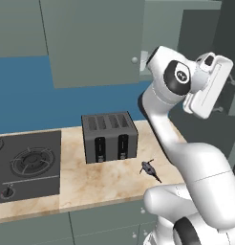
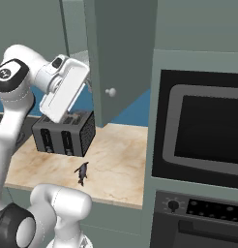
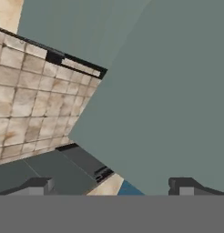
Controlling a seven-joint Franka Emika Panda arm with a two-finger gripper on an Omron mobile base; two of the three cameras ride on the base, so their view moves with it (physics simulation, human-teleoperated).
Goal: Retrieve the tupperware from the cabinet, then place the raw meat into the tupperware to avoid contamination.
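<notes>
The cabinet (image 1: 95,43) hangs over the counter, and its door (image 2: 123,58) with a round pale knob (image 2: 110,92) stands swung outward. My gripper (image 3: 113,186) is open, its fingertips (image 3: 38,186) wide apart with nothing between them, close to a flat grey-green door panel (image 3: 168,91). The white hand (image 1: 208,86) is raised at cabinet height, right of the knob (image 1: 134,60). The raw meat (image 1: 148,168), a tiny dark lump with a thin stem, lies on the marble counter (image 1: 105,179) in front of the toaster, and is also seen as a dark lump (image 2: 82,173). The tupperware is out of view.
A dark four-slot toaster (image 1: 110,138) stands mid-counter, left of the arm. A black gas hob (image 1: 24,165) lies at the counter's left end. A built-in oven (image 2: 203,131) fills the tall unit to the right. Tiled floor (image 3: 32,91) shows beneath the hand.
</notes>
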